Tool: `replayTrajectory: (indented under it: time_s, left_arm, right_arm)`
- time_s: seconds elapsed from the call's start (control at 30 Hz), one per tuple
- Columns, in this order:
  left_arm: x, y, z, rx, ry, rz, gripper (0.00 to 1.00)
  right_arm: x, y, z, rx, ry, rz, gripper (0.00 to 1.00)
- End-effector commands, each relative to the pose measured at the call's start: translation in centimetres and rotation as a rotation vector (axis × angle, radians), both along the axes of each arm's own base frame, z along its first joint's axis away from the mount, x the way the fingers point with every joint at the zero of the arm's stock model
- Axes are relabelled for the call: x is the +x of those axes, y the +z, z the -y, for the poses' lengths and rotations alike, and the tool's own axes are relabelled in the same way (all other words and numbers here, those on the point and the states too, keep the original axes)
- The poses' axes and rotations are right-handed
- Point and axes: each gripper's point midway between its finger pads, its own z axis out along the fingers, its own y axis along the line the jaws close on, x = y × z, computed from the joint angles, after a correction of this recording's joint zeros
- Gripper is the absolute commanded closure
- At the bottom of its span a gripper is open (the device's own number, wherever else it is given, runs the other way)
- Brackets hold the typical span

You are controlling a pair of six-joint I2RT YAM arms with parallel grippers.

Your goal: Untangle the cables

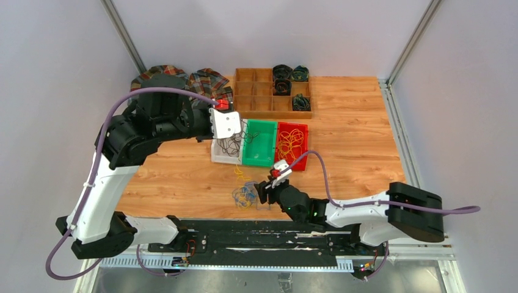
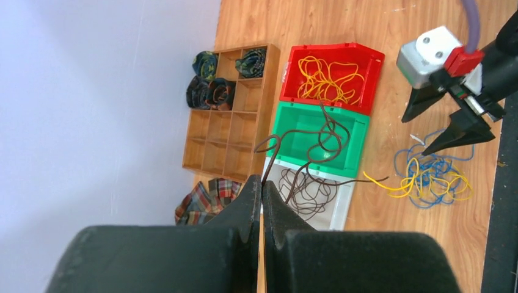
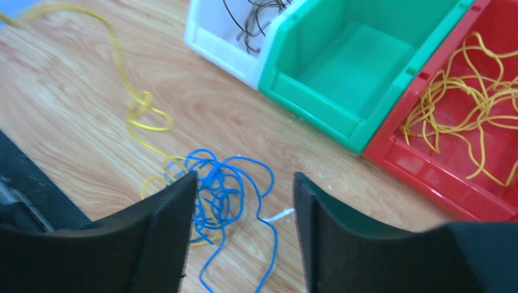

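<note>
From above, the right gripper (image 1: 261, 191) hovers with jaws apart just beside the cables (image 1: 245, 195), a blue-and-yellow clump on the bare table (image 1: 354, 122) between the bins and the near edge. Through the left wrist camera, the left gripper (image 2: 261, 185) is pinched shut on a dark cable (image 2: 319, 144). The cable droops from its tips across the green bin (image 2: 357, 143) toward the white bin (image 2: 342, 204), where like strands lie. Yellow ones fill the red bin (image 2: 372, 73), so sorting by colour seems the aim. Through the right wrist camera, the clump sits below and between the spread jaws, likely lined up for the next pick. Bin fronts stand well ahead of the tips, with open wood to their left and the dark table edge close behind.
</note>
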Motion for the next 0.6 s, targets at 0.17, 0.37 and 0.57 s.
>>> replayTrajectory:
  time_s: [0.17, 0.37, 0.57]
  left_arm:
    - [0.2, 0.4, 0.2, 0.006, -0.005, 0.021, 1.0]
    - [-0.2, 0.6, 0.2, -0.006, -0.014, 0.015, 1.0]
    - [0.1, 0.4, -0.2, 0.009, 0.009, 0.025, 1.0]
  right_arm:
    - [-1.6, 8.1, -3.6, 0.063, 0.163, 0.135, 0.29]
    - [-0.1, 11.2, -6.4, 0.032, 0.157, 0.291, 0.29]
    - [1.1, 10.4, -8.8, -0.003, 0.152, 0.296, 0.54]
